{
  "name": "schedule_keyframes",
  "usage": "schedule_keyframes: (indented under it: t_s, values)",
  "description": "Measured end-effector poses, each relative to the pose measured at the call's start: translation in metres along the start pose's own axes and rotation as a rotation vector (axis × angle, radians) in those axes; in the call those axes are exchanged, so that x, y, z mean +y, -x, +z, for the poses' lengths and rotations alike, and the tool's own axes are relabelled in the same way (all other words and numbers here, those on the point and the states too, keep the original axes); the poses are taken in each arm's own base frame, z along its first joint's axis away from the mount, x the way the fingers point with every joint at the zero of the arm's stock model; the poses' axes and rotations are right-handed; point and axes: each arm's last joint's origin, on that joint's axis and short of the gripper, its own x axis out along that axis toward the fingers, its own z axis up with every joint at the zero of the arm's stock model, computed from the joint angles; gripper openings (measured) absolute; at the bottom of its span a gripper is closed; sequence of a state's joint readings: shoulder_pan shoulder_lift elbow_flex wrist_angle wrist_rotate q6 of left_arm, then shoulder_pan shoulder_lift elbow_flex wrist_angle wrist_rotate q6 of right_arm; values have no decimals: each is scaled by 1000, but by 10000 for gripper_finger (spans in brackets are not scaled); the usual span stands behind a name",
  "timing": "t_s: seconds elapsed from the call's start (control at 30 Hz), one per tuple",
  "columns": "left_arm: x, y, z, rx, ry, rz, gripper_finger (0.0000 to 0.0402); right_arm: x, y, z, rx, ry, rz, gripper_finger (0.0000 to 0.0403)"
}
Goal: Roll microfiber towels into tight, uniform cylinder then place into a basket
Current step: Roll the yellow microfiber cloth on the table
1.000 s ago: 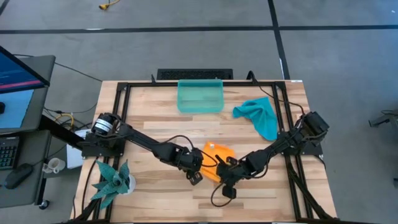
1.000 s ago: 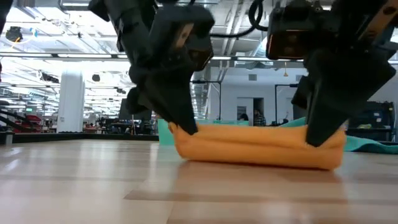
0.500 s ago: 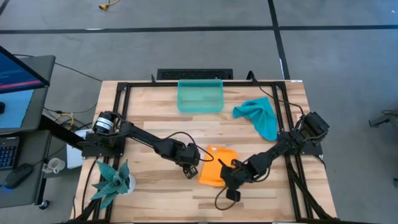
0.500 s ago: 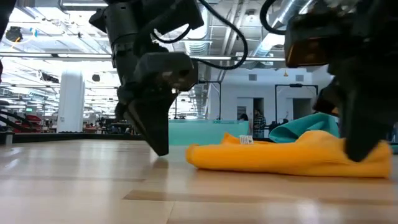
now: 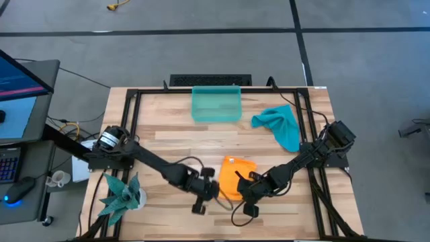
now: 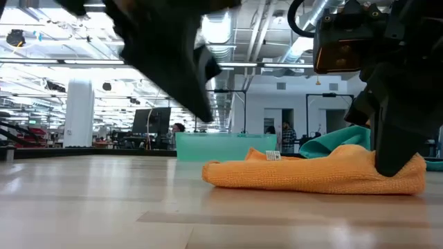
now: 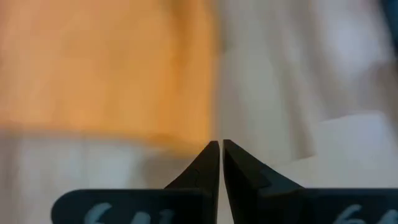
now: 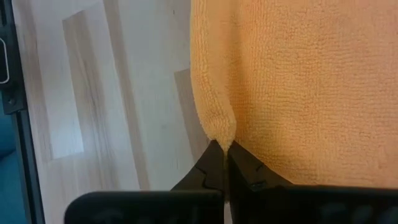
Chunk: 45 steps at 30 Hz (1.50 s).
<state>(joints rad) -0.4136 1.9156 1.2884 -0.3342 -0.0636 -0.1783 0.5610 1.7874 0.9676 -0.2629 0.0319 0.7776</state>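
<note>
Orange towel (image 8: 280,87) edge pinched by right claw (image 8: 224,148), seen wrist-side

The table (image 5: 168,144) has a light wooden plank top inside a black metal frame (image 5: 132,101). It stands on a grey floor (image 5: 201,54) crossed by dark lines. Beside the table, a desk (image 5: 27,101) carries a lit monitor (image 5: 17,74) and a keyboard (image 5: 8,165). A spiky teal plant (image 5: 121,193) stands on one table corner. Beyond the table lies a large hall with white pillars (image 6: 79,111), ceiling pipes (image 6: 311,14) and rows of strip lights (image 6: 62,62).
</note>
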Motion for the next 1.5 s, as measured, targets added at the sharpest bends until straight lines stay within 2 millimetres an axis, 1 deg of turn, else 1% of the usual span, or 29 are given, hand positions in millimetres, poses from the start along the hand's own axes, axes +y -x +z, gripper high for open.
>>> schedule_keyframes:
  t_s: [0.1, 0.17, 0.23, 0.3, 0.5, 0.53, 0.6, 0.67, 0.83, 0.97, 1.17, 1.27, 1.37, 1.5]
  values:
    - [-7, -4, 9, -107, -47, -37, 11, 1, 0, 1, -8, -1, 7, 17]
    - [-5, -5, 10, -114, -66, -58, 11, 1, 0, 1, -11, -1, 10, 13]
    - [-2, -11, 10, -115, -68, -92, 11, 1, 0, 1, -14, -1, 12, 11]
    - [0, -17, 4, -59, -66, -104, 11, 1, 0, 2, -17, -1, 13, 13]
    - [7, -51, -7, 3, -115, -211, 11, 0, 0, 3, -15, -5, 8, 17]
    - [9, -53, -8, 6, -116, -210, 11, 0, 0, 2, -13, -6, 6, 15]
    - [12, -52, -6, 6, -105, -196, 11, 0, 0, 2, -13, -6, 6, 12]
    - [15, -50, -3, -7, -76, -143, 11, 0, 0, 3, -14, -6, 6, 12]
    - [19, -50, -9, 47, -53, -70, 11, 0, 0, 3, -14, -6, 6, 19]
    - [20, -49, -10, 64, -55, -12, 11, 0, 0, 3, -14, -6, 7, 12]
    - [21, -46, -2, 45, -72, 13, 11, 0, 0, 3, -13, -6, 6, 18]
    - [16, -43, 3, 38, -81, 5, 11, 0, 0, 3, -16, -6, 3, 16]
    - [9, -43, 6, 10, -127, -10, 11, 0, 0, 3, -37, -7, -10, 9]
    - [2, -42, 10, -41, -177, -47, 11, -1, 0, 5, -52, -9, -16, 14]
